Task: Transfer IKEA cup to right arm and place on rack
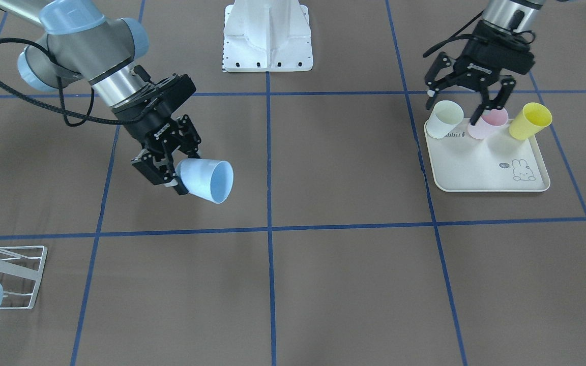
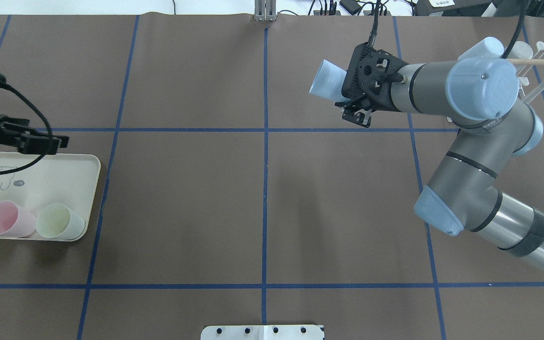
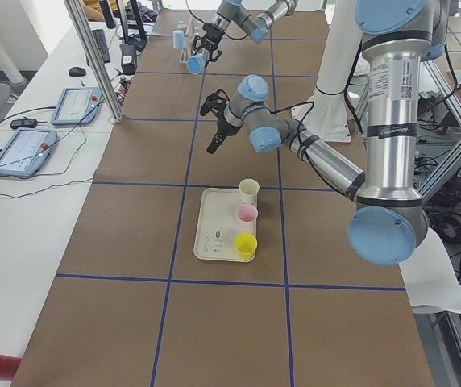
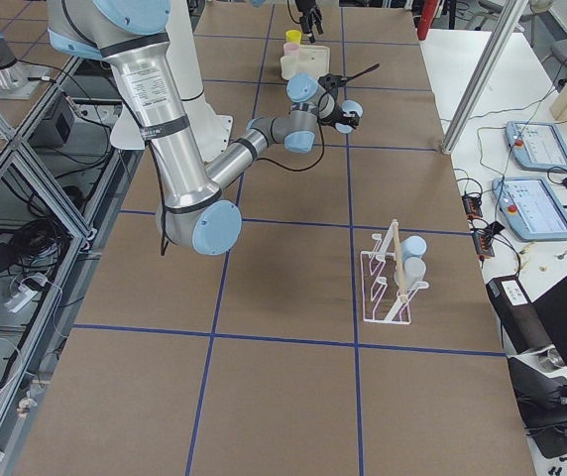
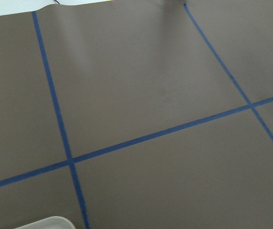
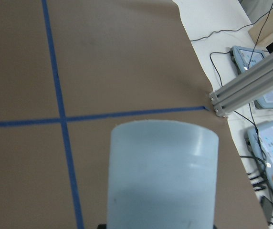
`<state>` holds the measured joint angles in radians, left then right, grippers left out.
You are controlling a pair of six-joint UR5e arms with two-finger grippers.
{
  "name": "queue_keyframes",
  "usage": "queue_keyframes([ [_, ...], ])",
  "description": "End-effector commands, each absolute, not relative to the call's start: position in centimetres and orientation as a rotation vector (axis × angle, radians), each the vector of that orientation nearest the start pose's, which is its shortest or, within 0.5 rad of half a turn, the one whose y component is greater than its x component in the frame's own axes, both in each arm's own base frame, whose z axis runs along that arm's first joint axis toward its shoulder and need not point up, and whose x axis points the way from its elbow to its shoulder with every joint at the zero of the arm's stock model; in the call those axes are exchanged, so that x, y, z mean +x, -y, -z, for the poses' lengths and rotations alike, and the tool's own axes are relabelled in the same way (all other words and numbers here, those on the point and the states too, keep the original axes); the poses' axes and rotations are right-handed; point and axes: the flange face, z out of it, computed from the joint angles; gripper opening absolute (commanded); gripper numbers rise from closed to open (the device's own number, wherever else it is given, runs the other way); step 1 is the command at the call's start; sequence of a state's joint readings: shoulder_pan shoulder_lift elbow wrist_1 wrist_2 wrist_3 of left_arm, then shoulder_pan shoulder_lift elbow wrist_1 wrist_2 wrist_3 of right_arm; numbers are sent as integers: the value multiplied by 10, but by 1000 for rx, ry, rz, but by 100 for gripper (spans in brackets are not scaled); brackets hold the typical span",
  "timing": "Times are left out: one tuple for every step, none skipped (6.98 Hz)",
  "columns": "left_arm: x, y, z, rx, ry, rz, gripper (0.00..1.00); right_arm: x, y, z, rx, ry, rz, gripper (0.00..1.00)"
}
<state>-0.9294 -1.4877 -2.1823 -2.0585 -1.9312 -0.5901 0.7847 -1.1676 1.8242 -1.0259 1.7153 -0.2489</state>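
Holding a pale blue plastic cup sideways by its base, my right end effector hangs clamped above the brown counter, well apart from the white wire rack. I see my left end effector spread wide and empty over the cream rabbit-print tray, high up and well clear of a pink plastic cup.
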Motion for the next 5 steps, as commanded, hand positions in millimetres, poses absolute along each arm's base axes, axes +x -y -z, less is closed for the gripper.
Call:
queue_keyframes([
  [138,409,-390,648,-764,-306,100,-235,541,-288,1109,114,1205,0],
  [140,412,-397,673,-780,-307,100,-178,549,-319,1071,-35,1307,0],
  [139,404,-408,675,-821,-322,100,-126,557,-347,1015,-172,1415,0],
  [135,399,-403,619,-902,-262,100,-79,568,-368,948,-302,1509,0],
  [135,394,-390,578,-984,-174,100,-45,580,-395,841,-436,1623,0],
])
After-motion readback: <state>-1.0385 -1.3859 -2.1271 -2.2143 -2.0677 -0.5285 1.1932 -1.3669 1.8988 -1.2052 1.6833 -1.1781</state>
